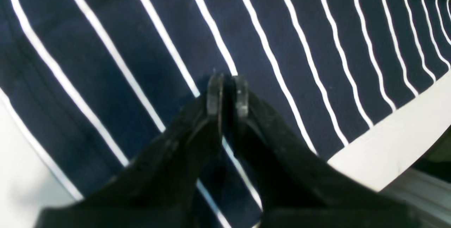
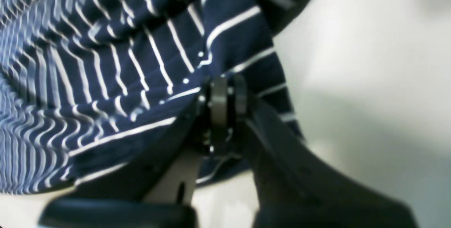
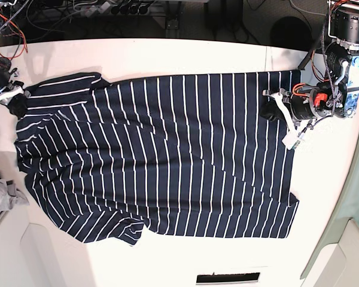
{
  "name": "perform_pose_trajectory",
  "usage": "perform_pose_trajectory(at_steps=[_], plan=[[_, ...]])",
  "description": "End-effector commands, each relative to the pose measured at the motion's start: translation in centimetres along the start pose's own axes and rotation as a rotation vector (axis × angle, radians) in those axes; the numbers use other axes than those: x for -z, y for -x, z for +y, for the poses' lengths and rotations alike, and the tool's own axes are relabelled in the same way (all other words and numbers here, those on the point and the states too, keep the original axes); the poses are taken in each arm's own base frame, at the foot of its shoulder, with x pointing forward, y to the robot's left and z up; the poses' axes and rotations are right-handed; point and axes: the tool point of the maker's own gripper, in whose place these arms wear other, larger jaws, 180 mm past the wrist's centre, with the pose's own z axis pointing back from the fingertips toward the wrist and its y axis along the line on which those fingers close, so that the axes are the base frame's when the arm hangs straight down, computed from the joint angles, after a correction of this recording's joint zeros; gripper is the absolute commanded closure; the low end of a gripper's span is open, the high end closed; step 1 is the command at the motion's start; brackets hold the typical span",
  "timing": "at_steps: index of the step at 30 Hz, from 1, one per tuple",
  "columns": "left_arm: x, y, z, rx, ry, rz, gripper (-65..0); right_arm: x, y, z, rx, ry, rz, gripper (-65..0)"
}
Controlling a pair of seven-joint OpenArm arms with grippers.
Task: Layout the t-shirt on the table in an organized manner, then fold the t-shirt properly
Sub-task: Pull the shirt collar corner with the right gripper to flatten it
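Looking down from the base view, I see the t-shirt (image 3: pixel 161 155) spread across the table (image 3: pixel 167 54), with one sleeve bunched near its lower edge. My right gripper (image 2: pixel 228 96) is clenched on a gathered fold of the striped cloth at the shirt's far side. My left gripper (image 1: pixel 227 92) sits over the opposite hem with its jaws nearly together; I cannot tell whether cloth is pinched between them.

White table (image 3: pixel 185 57) under spread striped t-shirt (image 3: pixel 161 155)
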Motion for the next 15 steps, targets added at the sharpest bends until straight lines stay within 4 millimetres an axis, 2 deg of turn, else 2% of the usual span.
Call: perform_pose_trajectory(at_steps=[1, 5, 15], plan=[[-0.5, -0.7, 0.9, 0.008, -0.021, -0.012, -7.2, -1.2, -2.1, -0.3, -0.017, -0.004, -0.068, 0.0], [-0.2, -0.2, 1.2, -0.016, -0.023, -0.017, -7.2, -3.7, -2.0, -0.6, -0.034, 0.012, -0.079, 0.0], [0.2, 0.1, 0.8, -0.016, -0.018, -0.004, -7.2, -7.4, 2.0, -0.1, -0.047, 0.014, 0.002, 0.0]])
